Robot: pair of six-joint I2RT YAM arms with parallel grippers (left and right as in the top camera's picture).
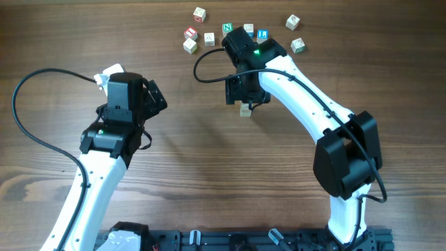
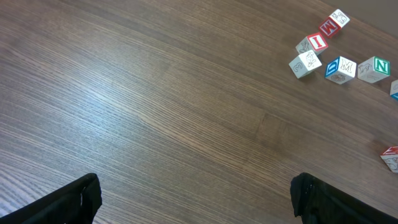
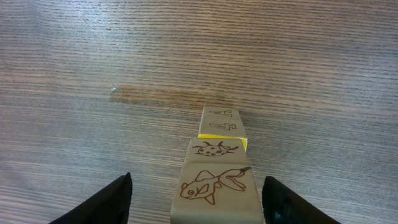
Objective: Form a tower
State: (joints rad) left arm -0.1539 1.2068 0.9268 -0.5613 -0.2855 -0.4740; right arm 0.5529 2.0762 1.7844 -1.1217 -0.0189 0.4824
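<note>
Two grippers parted, right gripper (image 3: 197, 179) straddling the tower (image 3: 217, 168) from above, not clamped, left gripper (image 2: 196, 186) spread wide, empty, angled over the wooden table (image 2: 155, 93).

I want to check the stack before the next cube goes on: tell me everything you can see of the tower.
The tower is a narrow stack of pale wooden cubes standing on the brown table. Seen from above, its nearest face bears a brown fish drawing, then a ladybird, then a yellow-edged face with raised letters; the cube count is unclear. The right gripper straddles it, jaws open, a gap showing on one side.
</note>
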